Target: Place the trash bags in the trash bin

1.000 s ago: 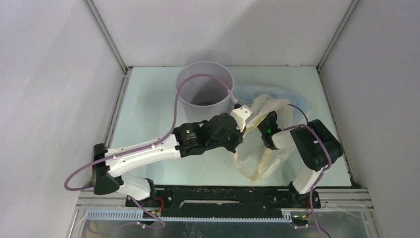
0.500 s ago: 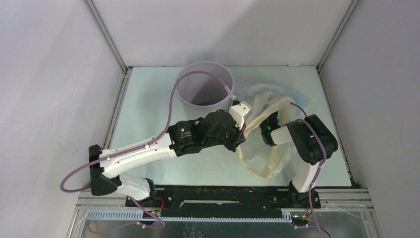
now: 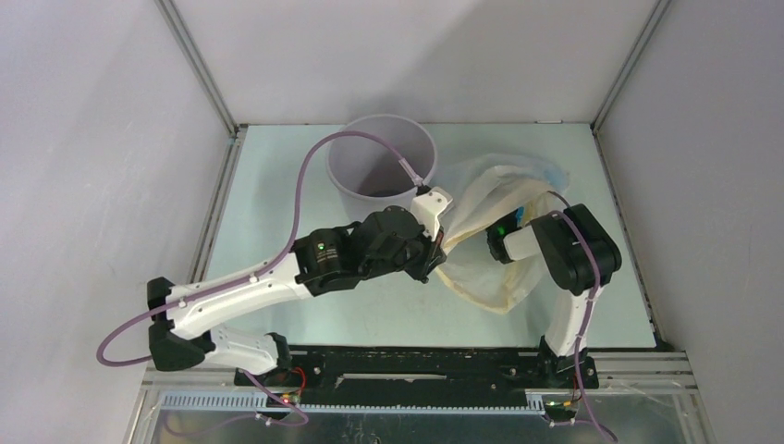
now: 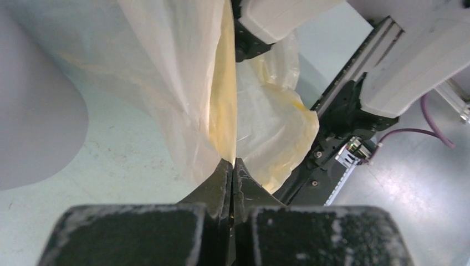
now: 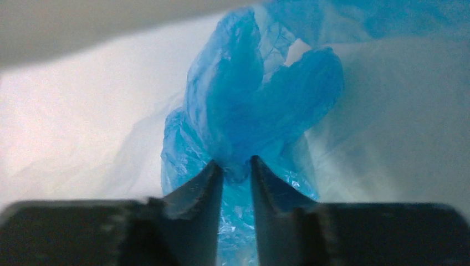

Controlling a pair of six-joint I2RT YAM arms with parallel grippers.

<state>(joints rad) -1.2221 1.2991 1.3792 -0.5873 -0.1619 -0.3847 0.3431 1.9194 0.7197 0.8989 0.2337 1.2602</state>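
Note:
The grey trash bin (image 3: pixel 379 166) stands open at the back middle of the table; its wall (image 4: pixel 33 127) fills the left of the left wrist view. A cream-yellow trash bag (image 3: pixel 485 199) lies stretched to the bin's right. My left gripper (image 3: pixel 436 244) (image 4: pixel 233 164) is shut on that bag's edge (image 4: pixel 221 83), pulling the film taut. My right gripper (image 3: pixel 507 231) (image 5: pixel 236 166) reaches in among the bags, and a fold of the bright blue trash bag (image 5: pixel 260 100) is pinched between its fingertips. A pale blue bag edge (image 3: pixel 555 176) shows behind.
The pale green table (image 3: pixel 277 203) is boxed in by grey walls at the left, back and right. A black rail (image 3: pixel 416 365) with the arm bases runs along the near edge. The left arm's purple cable (image 3: pixel 319 176) arcs over the bin's rim.
The left arm has risen a little with the cream-yellow bag, stretching it. The right gripper pushed further into the bags and closed from wide open onto the bright blue bag.

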